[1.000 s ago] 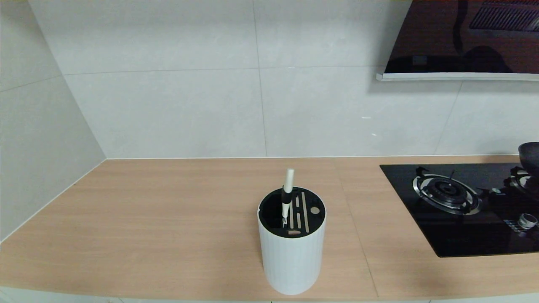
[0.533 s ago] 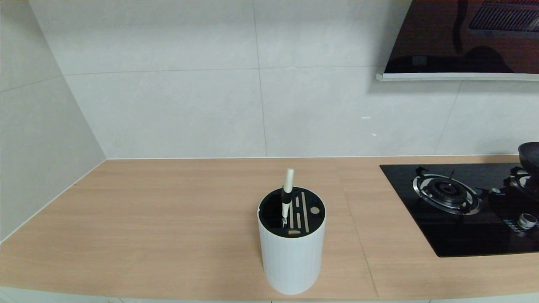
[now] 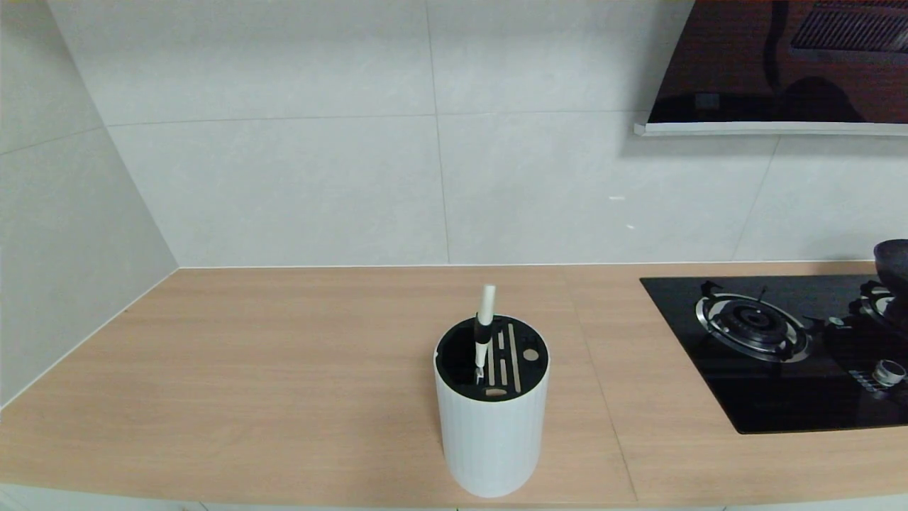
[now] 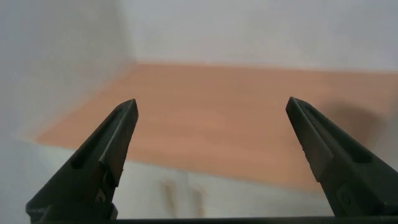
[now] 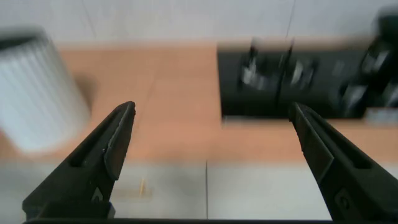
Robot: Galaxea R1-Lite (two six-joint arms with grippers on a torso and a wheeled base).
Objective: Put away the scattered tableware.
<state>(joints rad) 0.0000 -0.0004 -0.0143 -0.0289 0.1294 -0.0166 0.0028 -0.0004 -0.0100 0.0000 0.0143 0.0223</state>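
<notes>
A white cylindrical holder (image 3: 491, 426) with a black slotted top stands near the front edge of the wooden counter (image 3: 298, 383). One utensil with a cream and black handle (image 3: 484, 328) stands upright in its open section. My left gripper (image 4: 211, 118) is open, held off the counter's front edge near the wall corner, with nothing between its fingers. My right gripper (image 5: 212, 124) is open too, in front of the counter edge, with the holder (image 5: 34, 87) off to one side and the stove (image 5: 298, 78) beyond.
A black glass gas stove (image 3: 780, 348) with burners and a knob sits at the right. A dark pot (image 3: 892, 259) shows at the far right edge. Tiled walls close the back and left. A range hood (image 3: 780, 67) hangs at the upper right.
</notes>
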